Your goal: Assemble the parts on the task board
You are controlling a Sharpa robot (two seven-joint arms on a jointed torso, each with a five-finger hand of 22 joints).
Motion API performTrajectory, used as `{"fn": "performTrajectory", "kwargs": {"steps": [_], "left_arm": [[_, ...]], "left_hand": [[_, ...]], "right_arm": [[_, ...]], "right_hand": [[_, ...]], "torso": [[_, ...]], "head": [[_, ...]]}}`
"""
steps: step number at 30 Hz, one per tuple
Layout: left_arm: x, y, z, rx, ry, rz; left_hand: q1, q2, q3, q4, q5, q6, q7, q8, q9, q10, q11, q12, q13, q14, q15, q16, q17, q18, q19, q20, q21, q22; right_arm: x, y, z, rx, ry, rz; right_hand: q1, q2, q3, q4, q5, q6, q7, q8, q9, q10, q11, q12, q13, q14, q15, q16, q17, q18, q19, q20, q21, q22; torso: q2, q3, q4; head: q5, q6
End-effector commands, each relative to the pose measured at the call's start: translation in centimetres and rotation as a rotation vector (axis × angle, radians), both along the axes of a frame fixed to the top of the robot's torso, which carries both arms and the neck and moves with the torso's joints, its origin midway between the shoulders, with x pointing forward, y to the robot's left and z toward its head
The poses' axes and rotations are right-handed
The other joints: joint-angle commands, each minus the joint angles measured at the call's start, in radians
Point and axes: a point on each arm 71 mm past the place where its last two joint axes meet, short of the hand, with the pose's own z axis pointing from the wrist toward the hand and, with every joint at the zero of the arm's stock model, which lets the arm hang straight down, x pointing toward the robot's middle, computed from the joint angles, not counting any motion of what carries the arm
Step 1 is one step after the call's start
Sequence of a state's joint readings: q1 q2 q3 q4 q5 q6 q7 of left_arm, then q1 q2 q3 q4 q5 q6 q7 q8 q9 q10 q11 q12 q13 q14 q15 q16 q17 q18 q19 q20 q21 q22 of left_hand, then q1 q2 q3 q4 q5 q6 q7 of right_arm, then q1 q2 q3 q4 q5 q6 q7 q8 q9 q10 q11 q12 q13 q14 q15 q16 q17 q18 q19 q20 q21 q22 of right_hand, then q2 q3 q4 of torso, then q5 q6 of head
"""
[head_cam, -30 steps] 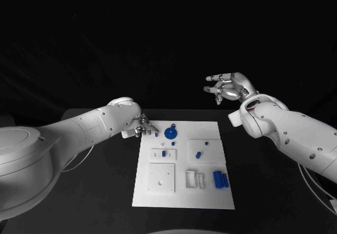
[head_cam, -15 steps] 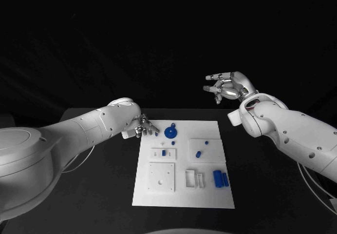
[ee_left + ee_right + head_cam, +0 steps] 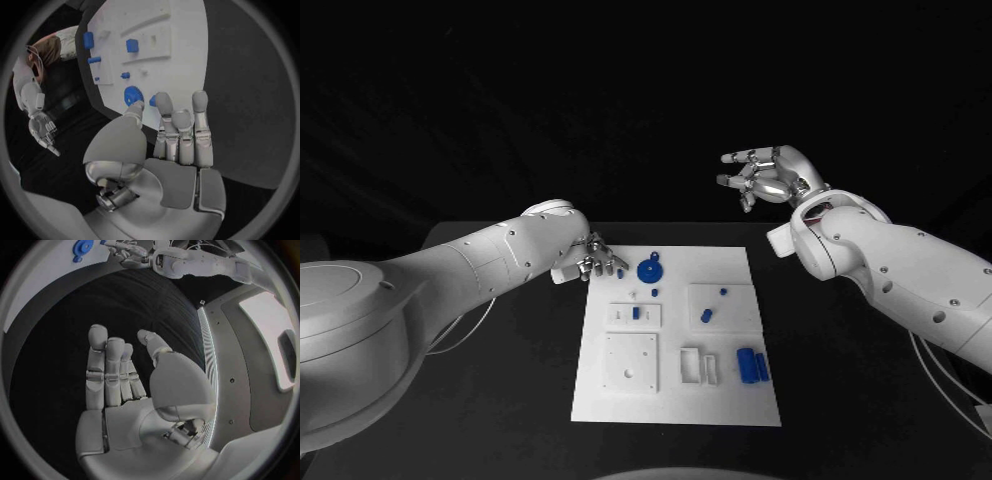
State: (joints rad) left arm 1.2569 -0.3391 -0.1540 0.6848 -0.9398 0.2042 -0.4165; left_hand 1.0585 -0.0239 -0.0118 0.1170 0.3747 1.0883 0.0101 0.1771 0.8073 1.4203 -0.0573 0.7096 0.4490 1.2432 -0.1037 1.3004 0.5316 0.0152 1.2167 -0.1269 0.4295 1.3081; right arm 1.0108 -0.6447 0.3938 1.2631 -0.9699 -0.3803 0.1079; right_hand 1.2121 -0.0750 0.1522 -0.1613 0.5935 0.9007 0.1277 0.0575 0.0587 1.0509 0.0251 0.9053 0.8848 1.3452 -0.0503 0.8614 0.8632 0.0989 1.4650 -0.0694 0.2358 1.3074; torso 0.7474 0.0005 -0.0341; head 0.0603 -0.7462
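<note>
The white task board [image 3: 678, 410] lies mid-table with several small blue parts on it. A round blue gear [image 3: 651, 270] stands near its far edge, also plain in the left wrist view as the gear [image 3: 132, 94]. My left hand [image 3: 594, 262] hovers low over the board's far left corner, fingers stretched out. A tiny blue part [image 3: 152, 101] sits between its thumb tip and a fingertip; whether they touch it I cannot tell. My right hand [image 3: 769, 178] is raised beyond the board's far right corner, fingers apart, holding nothing.
Two blue cylinders [image 3: 753, 366] lie side by side near the board's right edge. Small blue pegs [image 3: 707, 318] sit on raised white blocks mid-board. A white square plate [image 3: 630, 363] and a slotted block [image 3: 701, 367] occupy the near half. Black table surrounds the board.
My left hand has stayed in place, its fingertips still beside the tiny blue part. The right hand has stayed where it was.
</note>
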Motion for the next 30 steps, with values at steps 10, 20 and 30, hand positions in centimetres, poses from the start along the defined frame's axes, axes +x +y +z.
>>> {"fn": "performTrajectory", "kwargs": {"steps": [10, 20, 30], "left_arm": [[0.04, -0.63, 0.03, -0.022, -0.001, -0.010], [0.16, -0.65, -0.05, -0.019, 0.000, -0.005], [0.14, -0.69, -0.45, -0.020, 0.006, 0.000]], "left_hand": [[0.023, 0.035, -0.007, -0.042, 0.003, 0.010, -0.003, -0.007, -0.002, 0.007, -0.004, 0.002, -0.001, 0.000, -0.008, 0.003, 0.000, -0.010, -0.001, -0.002, 0.002, 0.019], [0.037, 0.052, -0.011, -0.064, 0.004, 0.011, -0.004, -0.009, -0.004, 0.007, -0.004, 0.002, -0.001, 0.001, -0.008, 0.003, 0.000, -0.009, 0.000, -0.002, 0.002, 0.019], [0.044, 0.071, -0.012, -0.075, -0.001, 0.009, -0.005, -0.011, -0.006, 0.007, -0.004, 0.002, -0.001, 0.001, -0.009, 0.003, 0.000, -0.010, 0.000, -0.002, 0.002, 0.019]], "right_arm": [[-0.03, 0.23, 0.02, 0.000, 0.002, 0.015], [-0.04, 0.32, 0.03, 0.001, 0.002, 0.017], [-0.03, 0.43, 0.04, 0.002, 0.003, 0.019]], "right_hand": [[-0.007, -0.001, 0.000, 0.006, 0.003, 0.003, 0.003, 0.002, 0.001, -0.005, -0.005, 0.003, -0.001, -0.004, -0.001, 0.001, -0.001, 0.016, 0.027, 0.000, 0.001, 0.029], [-0.007, -0.001, 0.000, 0.006, 0.003, 0.003, 0.003, 0.002, 0.001, -0.005, -0.005, 0.003, -0.001, -0.004, -0.001, 0.001, -0.001, 0.016, 0.027, 0.000, 0.001, 0.029], [-0.009, -0.001, 0.002, 0.005, 0.004, 0.005, 0.003, 0.002, 0.002, -0.004, -0.005, 0.003, -0.001, -0.003, -0.001, 0.001, 0.000, 0.016, 0.027, 0.000, 0.001, 0.029]], "torso": [[0.001, -0.0003, -0.0004], [0.002, -0.0006, -0.0007], [0.002, 0.0001, -0.0007]], "head": [[0.001, 0.002], [-0.004, 0.001], [-0.008, 0.002]]}}
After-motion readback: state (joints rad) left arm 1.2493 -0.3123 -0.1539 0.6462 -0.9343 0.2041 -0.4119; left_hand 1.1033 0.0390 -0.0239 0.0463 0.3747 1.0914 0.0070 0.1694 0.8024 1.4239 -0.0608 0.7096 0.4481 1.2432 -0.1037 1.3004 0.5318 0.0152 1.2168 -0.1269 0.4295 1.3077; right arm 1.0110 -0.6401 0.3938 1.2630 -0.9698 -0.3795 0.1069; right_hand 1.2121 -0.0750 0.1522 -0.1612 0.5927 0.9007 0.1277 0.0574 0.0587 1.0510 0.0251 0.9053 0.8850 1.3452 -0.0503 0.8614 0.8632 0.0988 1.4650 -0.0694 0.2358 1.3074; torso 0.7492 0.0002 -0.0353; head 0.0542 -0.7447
